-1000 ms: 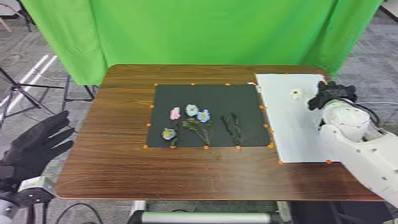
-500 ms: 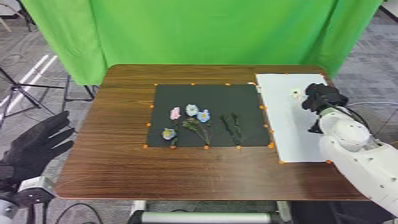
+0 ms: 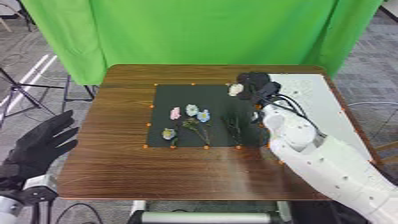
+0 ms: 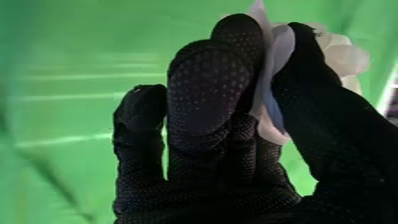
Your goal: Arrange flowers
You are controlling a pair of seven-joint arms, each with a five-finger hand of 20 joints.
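Over the upper right corner of the dark mat (image 3: pixel 213 90), my right hand (image 3: pixel 254 82) holds a white flower (image 3: pixel 235 89). In the right wrist view my right hand (image 4: pixel 209 100) pinches the white flower (image 4: pixel 346 57) between thumb and fingers, its pale petals on both sides of the thumb. On the mat lie a pink flower (image 3: pixel 175 113), a white-blue flower (image 3: pixel 192 110), a blue flower (image 3: pixel 203 116), a pale flower with a yellow centre (image 3: pixel 169 134) and green stems (image 3: pixel 233 129). My left hand (image 3: pixel 34 142) stays off the table's left side, fingers straight.
A white sheet (image 3: pixel 311 95) lies on the right of the brown table (image 3: pixel 160 175), partly under my right arm. Orange markers edge the mat. A green curtain (image 3: pixel 213 30) hangs behind the table.
My right hand has moved left from the white sheet to the dark mat. The white flower that lay on the sheet is now in its hold.
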